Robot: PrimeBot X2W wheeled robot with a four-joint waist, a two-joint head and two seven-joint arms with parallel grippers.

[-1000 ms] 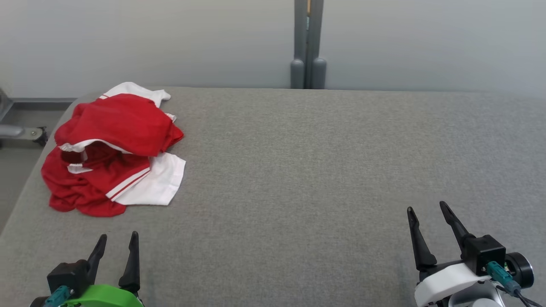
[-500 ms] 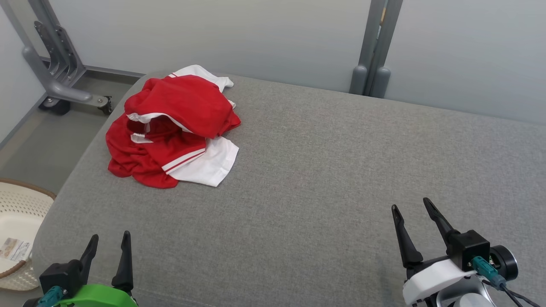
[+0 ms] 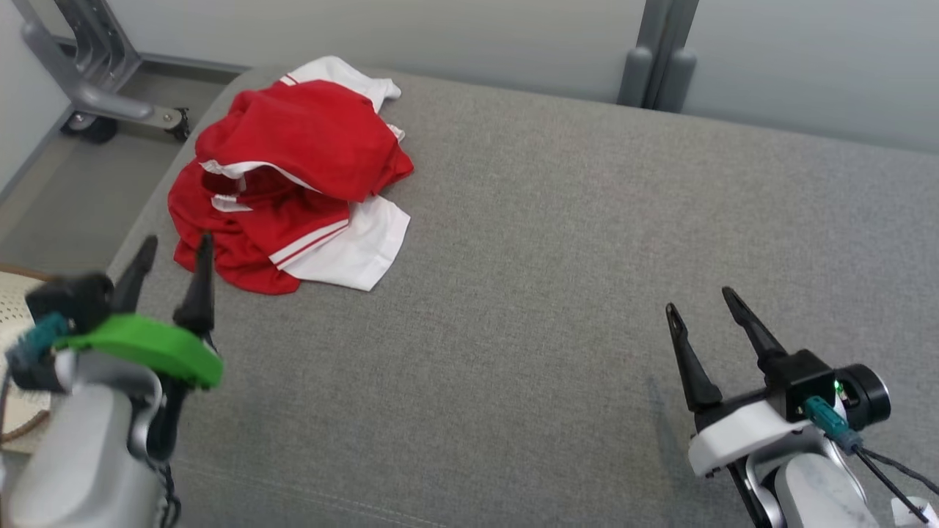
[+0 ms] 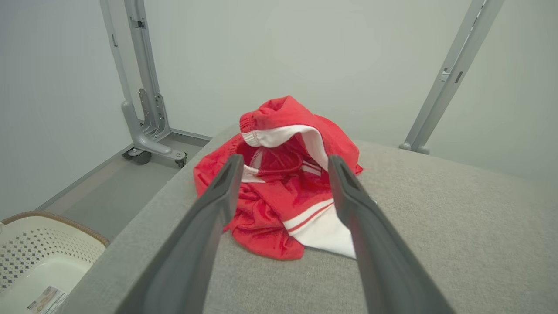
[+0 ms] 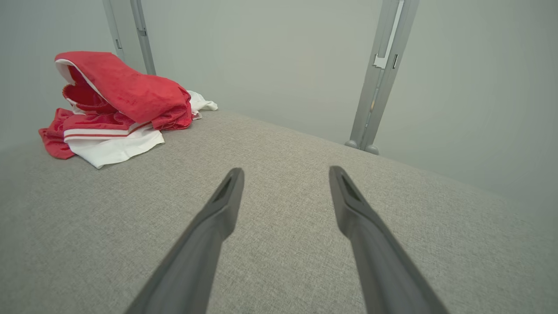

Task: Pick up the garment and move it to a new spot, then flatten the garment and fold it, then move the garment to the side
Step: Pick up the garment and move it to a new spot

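Observation:
The garment (image 3: 293, 176) is a crumpled red and white piece with white stripes, heaped at the far left corner of the grey padded table (image 3: 557, 257). My left gripper (image 3: 176, 246) stands open at the table's left edge, its tips just short of the heap and apart from it. Through the left wrist view the garment (image 4: 283, 192) lies straight ahead between the open fingers (image 4: 218, 196). My right gripper (image 3: 700, 301) is open and empty over the near right of the table, far from the garment (image 5: 117, 109), which sits up at the left in the right wrist view.
A cream perforated basket (image 4: 39, 257) stands on the floor left of the table. A grey wheeled stand (image 3: 103, 95) is beyond the table's left corner, and a grey post (image 3: 656, 66) rises behind the far edge against the pale wall.
The head camera has turned left and tilted down, shifting the whole picture. My left arm has risen and moved forward toward the garment. The right gripper has shifted at about the same height, still open.

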